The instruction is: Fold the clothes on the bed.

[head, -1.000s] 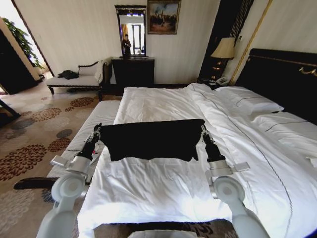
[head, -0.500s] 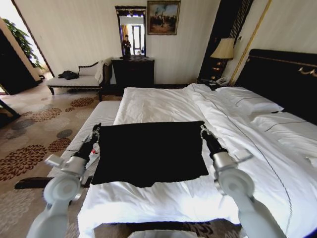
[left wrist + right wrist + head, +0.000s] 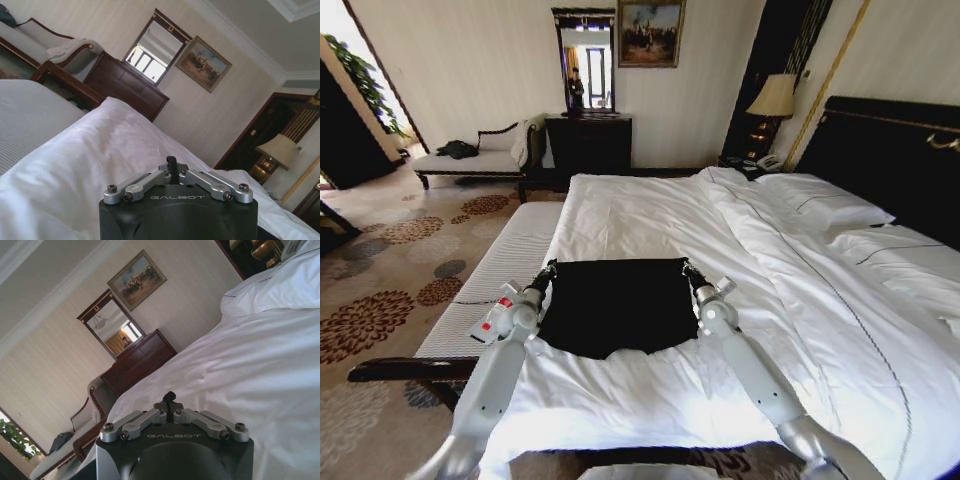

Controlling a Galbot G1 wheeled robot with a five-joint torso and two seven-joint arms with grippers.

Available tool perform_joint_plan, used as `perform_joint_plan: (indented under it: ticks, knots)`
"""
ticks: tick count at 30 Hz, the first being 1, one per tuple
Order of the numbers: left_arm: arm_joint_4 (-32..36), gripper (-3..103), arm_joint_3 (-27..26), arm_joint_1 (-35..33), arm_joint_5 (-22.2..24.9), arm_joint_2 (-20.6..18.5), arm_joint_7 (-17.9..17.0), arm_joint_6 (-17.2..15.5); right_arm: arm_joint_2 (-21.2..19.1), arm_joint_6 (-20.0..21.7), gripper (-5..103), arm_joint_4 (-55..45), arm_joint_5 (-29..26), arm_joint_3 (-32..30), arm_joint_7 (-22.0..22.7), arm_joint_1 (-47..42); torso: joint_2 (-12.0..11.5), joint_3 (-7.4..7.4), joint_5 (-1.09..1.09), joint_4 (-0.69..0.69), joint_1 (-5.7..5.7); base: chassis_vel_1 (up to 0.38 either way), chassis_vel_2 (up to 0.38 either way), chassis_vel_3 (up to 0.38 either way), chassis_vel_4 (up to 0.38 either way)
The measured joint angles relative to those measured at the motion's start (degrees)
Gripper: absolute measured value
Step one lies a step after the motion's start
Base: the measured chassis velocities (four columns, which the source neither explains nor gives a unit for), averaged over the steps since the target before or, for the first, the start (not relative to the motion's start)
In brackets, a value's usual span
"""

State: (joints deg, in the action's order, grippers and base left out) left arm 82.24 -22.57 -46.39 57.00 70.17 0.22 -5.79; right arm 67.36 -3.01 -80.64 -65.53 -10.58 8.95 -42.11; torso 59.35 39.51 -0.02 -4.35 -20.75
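corners pinched, fold only half laid

you have both arms stretched forward over the bed (image 3: 650, 390), low to the sheet. the left gripper (image 3: 549, 267) sits at the far left corner of the black t-shirt (image 3: 617, 305), the right gripper (image 3: 686, 267) at the far right corner, and each has its fingers closed tight on the cloth. in both wrist views the fingers are pressed together to a single dark tip above the white bedding.

the t-shirt lies near the foot of the bed, on the side by the striped bench (image 3: 490, 290), its far edge taut and straight between the two grippers, its near edge sagging in a soft curve.

risks, as i judge them: if one arm runs ahead of the other, the taut edge will skew and the fold will come out crooked. if you let go while the edge is under tension, the thin cloth may spring back and bunch. the fingertips are so close to the duvet that they could nip the sheet along with the shirt and drag it.

the shirt looks thin, limp and matte, holding no shape of its own. the bedding is smooth, white, softly rumpled and padded, so it gives under pressure.
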Motion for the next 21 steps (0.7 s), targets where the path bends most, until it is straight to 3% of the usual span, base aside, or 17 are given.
perform_joint_plan:
  ticks: [5,10,21]
  knots:
    - [1.2,1,0.3,-3.1,0.6,-0.1,3.1,2.7,-1.1,-2.2,1,-2.7,-0.7,-0.4,-2.5,-3.1,0.0,-0.01,-0.02,0.04,0.02,0.0,0.0,0.0,0.0]
    - [2.4,1,-1.5,-8.6,1.9,0.6,8.7,7.2,-1.7,-7.3,1,-5.5,-0.2,-1.6,-7.2,-11.0,0.0,-0.03,-0.01,0.01,0.06,0.0,0.0,0.0,0.0]
    - [5.2,1,-3.6,-18.4,0.6,-1.6,18.9,9.0,-1.2,-13.2,1,-8.4,0.6,-4.3,-14.9,-22.1,0.0,-0.03,-0.02,0.03,0.05,0.0,0.0,0.0,0.0]
